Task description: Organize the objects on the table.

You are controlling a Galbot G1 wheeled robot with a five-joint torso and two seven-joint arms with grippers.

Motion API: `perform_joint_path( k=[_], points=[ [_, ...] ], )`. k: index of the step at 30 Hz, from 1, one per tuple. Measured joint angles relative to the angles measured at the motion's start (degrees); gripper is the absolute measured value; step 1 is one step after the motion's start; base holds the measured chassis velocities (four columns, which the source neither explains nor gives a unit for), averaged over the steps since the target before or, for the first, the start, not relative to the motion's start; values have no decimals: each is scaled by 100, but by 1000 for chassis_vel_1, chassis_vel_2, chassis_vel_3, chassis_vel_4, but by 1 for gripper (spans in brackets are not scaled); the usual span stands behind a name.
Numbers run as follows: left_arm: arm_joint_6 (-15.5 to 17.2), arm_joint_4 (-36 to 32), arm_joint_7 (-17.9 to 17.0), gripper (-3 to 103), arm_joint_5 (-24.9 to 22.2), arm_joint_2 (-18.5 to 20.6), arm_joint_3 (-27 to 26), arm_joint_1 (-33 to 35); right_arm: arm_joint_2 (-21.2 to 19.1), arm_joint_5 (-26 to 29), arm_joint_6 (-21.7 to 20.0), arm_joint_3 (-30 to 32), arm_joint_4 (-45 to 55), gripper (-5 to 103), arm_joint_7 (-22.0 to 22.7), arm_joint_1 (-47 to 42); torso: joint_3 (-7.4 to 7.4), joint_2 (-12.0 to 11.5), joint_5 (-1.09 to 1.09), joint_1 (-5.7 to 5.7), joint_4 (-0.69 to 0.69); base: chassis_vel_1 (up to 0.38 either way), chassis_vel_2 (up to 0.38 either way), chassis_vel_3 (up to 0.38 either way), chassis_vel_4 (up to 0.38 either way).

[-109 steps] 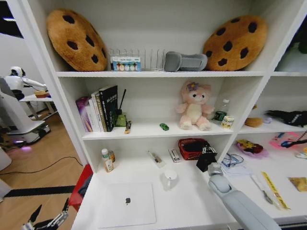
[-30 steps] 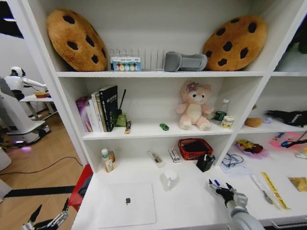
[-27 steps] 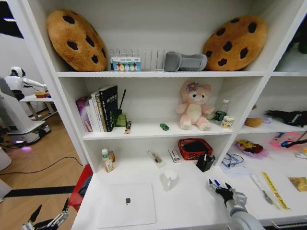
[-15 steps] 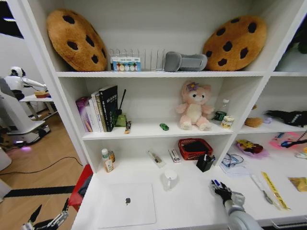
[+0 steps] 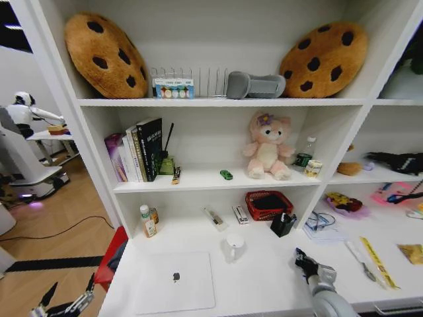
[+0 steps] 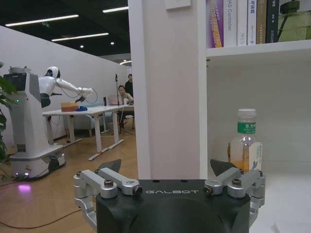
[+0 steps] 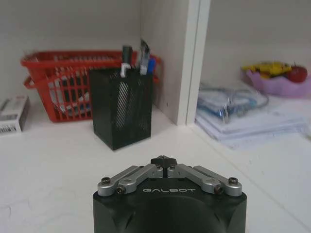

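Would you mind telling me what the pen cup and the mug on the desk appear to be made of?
Pen cup: black metal mesh, probably; its walls show a fine see-through grid. Mug: glossy white, likely ceramic, though glazed plastic would look alike from the head view.

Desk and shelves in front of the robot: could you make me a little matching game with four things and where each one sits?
Things:
1. laptop
2. toy car
3. pen cup
4. mug

Places:
A. beside the red basket, pens standing in it
B. on the desk, between the laptop and the pen cup
C. lying closed at the front left of the desk
D. on the shelf above the desk, left of the pink plush bear

Pairs: 1-C, 2-D, 3-A, 4-B
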Motion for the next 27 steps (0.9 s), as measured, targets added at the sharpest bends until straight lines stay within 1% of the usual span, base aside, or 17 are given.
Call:
perform_joint_path(
  k=[1,4,5,9,11,12,14,15,17,18,21,22,24,26,27],
  points=[
    [0,0,0,100,0,0,0,0,76,-588,293,84,30,0,-138,-11,0,0,-3,0,1,0,0,0,0],
    [0,0,0,100,0,0,0,0,153,-607,248,136,244,0,-99,-59,0,0,-1,0,1,0,0,0,0],
    [0,0,0,100,0,0,0,0,190,-631,225,148,303,0,-77,-78,0,0,-4,0,2,0,0,0,0],
    [0,0,0,100,0,0,0,0,261,-704,220,155,359,0,-34,-143,0,0,-3,0,2,0,0,0,0],
    [0,0,0,100,0,0,0,0,324,-479,141,190,414,-1,70,-195,0,0,-3,0,1,0,0,0,0],
    [0,0,0,100,0,0,0,0,324,-479,141,190,414,-1,70,-195,0,0,-3,0,1,0,0,0,0],
    [0,0,0,100,0,0,0,0,396,-115,28,260,445,9,217,-219,0,0,-2,0,1,0,0,0,0],
    [0,0,0,100,0,0,0,0,396,-115,28,260,445,9,217,-219,0,0,-2,0,1,0,0,0,0],
    [0,0,0,100,0,0,0,0,440,224,-88,373,481,20,330,-241,0,0,-3,0,1,0,0,0,0],
    [0,0,0,100,0,0,0,0,440,224,-88,373,481,20,330,-241,0,0,-3,0,1,0,0,0,0],
    [0,0,0,100,0,0,0,0,455,553,-257,488,488,37,446,-234,-1,0,-3,0,1,0,0,0,0],
    [0,0,0,100,0,0,0,0,455,553,-257,488,488,37,446,-234,-1,0,-3,0,1,0,0,0,0],
    [0,0,0,100,0,0,0,0,442,662,-313,508,463,47,474,-231,0,0,-3,0,1,0,0,0,0],
    [0,0,0,100,0,0,0,0,438,711,-338,513,450,47,489,-225,0,0,-3,0,1,0,0,0,0],
    [0,0,0,100,0,0,0,0,433,777,-373,518,423,58,514,-211,0,0,-3,0,1,0,0,0,0]
  ],
)
